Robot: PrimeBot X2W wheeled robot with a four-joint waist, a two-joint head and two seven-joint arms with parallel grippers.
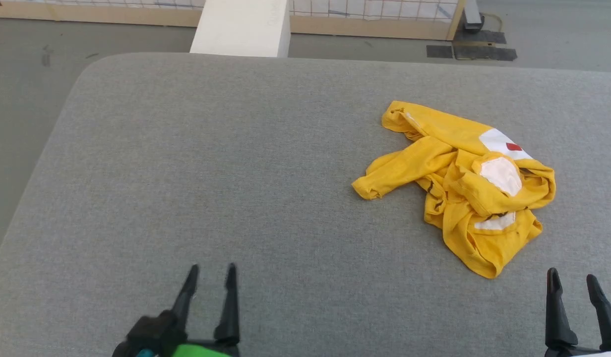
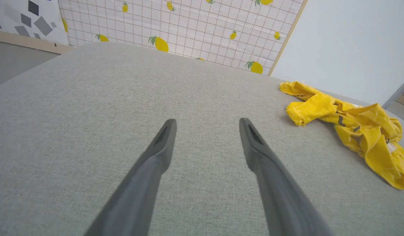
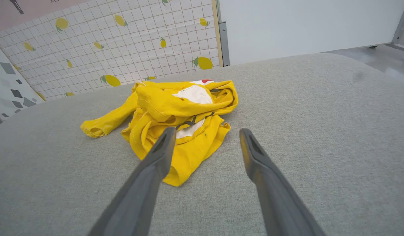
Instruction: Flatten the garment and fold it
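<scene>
The garment [image 1: 459,183] lies in a crumpled heap on the right side of the grey counter [image 1: 236,173]. Its print shows only in patches, and one sleeve [image 1: 385,178] sticks out toward the middle. Nothing is flattened yet, so I judge the step in hand to be the first pick-up.

Both grippers hover at the near edge. The left gripper [image 1: 212,267] has its fingers spread with nothing between them, well apart from the cloth. The right gripper [image 1: 571,274] is likewise spread and empty, near the heap's closest fold [image 1: 484,263] but not touching it (its wrist view looks almost straight at that fold).

To do this well, I want a single layer at an edge I can recognise, the sleeve or a hem. A bite into the bunched centre would probably lift the whole wad. My plan is to send the right gripper to the near fold and bring the left across to the sleeve. Then I would raise both and draw them apart so the cloth opens before I lay it down. The knit looks thin, so pinching two layers at once is the likely mistake.
</scene>
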